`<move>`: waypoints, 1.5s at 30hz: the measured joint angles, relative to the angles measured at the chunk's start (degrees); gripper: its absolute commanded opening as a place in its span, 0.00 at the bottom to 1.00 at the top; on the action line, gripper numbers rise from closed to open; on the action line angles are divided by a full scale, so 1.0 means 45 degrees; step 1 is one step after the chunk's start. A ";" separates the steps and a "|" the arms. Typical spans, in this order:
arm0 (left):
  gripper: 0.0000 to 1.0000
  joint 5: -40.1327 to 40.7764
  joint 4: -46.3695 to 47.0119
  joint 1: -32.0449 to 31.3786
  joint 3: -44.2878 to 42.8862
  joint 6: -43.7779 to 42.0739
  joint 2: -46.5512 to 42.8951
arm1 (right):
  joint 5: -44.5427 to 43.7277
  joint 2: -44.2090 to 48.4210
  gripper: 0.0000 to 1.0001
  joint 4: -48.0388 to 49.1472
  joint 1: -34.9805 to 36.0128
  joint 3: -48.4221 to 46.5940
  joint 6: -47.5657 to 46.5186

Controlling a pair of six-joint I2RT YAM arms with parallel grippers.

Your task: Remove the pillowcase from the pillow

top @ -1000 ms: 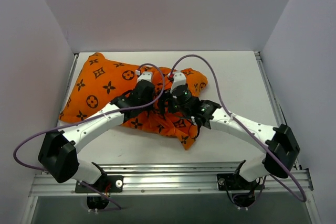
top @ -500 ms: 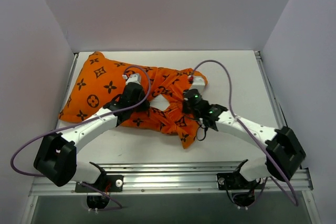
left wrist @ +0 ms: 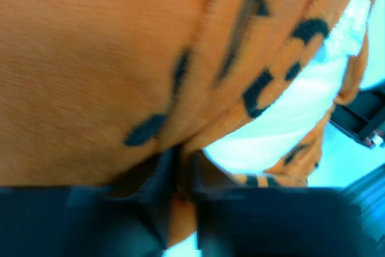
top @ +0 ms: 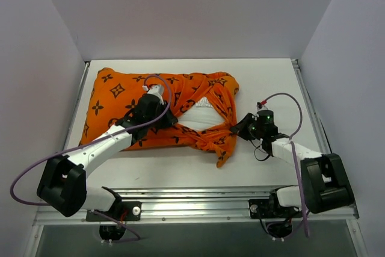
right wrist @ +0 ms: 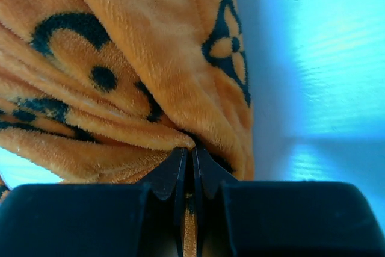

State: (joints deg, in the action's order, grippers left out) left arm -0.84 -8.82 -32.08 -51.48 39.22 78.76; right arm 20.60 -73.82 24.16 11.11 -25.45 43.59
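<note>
Pillowcase (top: 120, 103): lies on the table (top: 271, 82) with its long axis running left to right. Its open end is at the right, pulled out to a point at the right jaws.
Pillow (top: 201, 115): white, showing through the opening, between the two sets of jaws.
Left gripper (top: 172, 118): jaws nearly together, pinching an orange fold at the opening's left rim. The pillow sits just past its tips.
Right gripper (top: 237, 129): jaws closed tight on a bunched fold of pillowcase.
</note>
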 measured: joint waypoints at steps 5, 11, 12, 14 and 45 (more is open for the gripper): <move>0.69 -0.0136 -0.0952 -0.0413 -0.0806 -0.1530 -0.0525 | 0.0646 -0.0903 0.00 0.0053 0.0238 -0.0782 -0.0529; 0.80 0.1355 -0.2113 -0.2147 -0.3235 -0.4488 -0.0797 | -0.0350 -0.0908 0.00 -0.1336 0.1423 -0.2370 -0.1671; 0.80 0.1423 -0.2186 -0.2385 -0.3643 -0.4925 -0.0733 | -0.0486 -0.0908 0.00 -0.1496 0.1549 -0.2545 -0.1797; 0.68 0.1433 -0.2263 -0.2715 -0.4488 -0.5668 -0.0442 | -0.0675 -0.0908 0.00 -0.1729 0.1661 -0.2735 -0.2011; 0.17 0.2861 -0.0355 -0.3473 -0.5751 -0.5391 0.5469 | -0.1647 0.0053 0.00 -0.2671 0.2254 -0.2832 -0.3191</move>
State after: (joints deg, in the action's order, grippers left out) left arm 12.03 -10.41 -47.70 -77.36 14.96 103.37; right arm 13.19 -73.58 12.14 21.26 -38.20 29.23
